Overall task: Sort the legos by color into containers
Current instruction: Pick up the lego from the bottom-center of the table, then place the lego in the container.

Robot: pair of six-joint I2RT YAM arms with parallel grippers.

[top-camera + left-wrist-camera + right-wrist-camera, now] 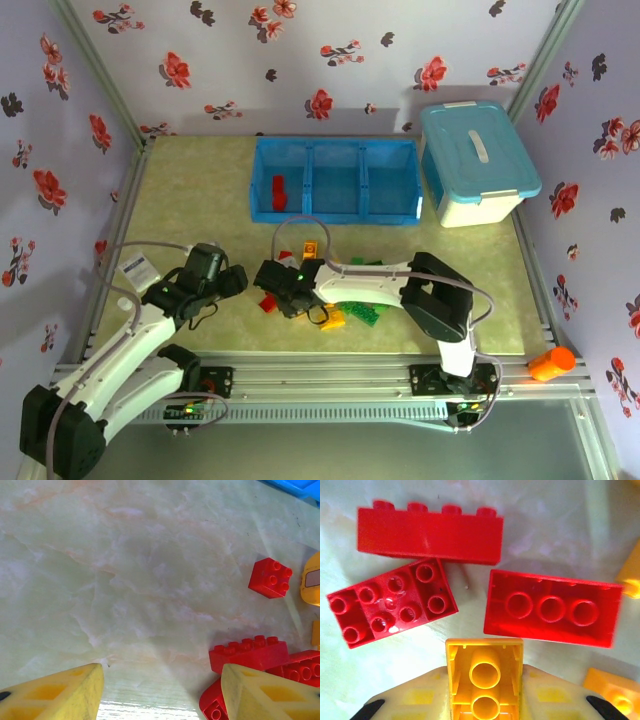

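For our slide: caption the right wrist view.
Right gripper clamps an upturned yellow brick near three red bricks.

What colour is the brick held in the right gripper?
Orange-yellow. The brick shows best in the right wrist view, clamped in the right gripper.

Support: pale marbled table (200, 190) | just beyond fingertips (415, 700) of right gripper (485, 690): three red legos (552, 609) | far beyond: blue tray (335, 216), lidded light-blue tub (478, 165), side by side

The left gripper (162, 692) hangs low, jaws apart and empty; the right arm (370, 278) stretches leftward, the right gripper (484, 695) clamped on a yellow lego (485, 652).
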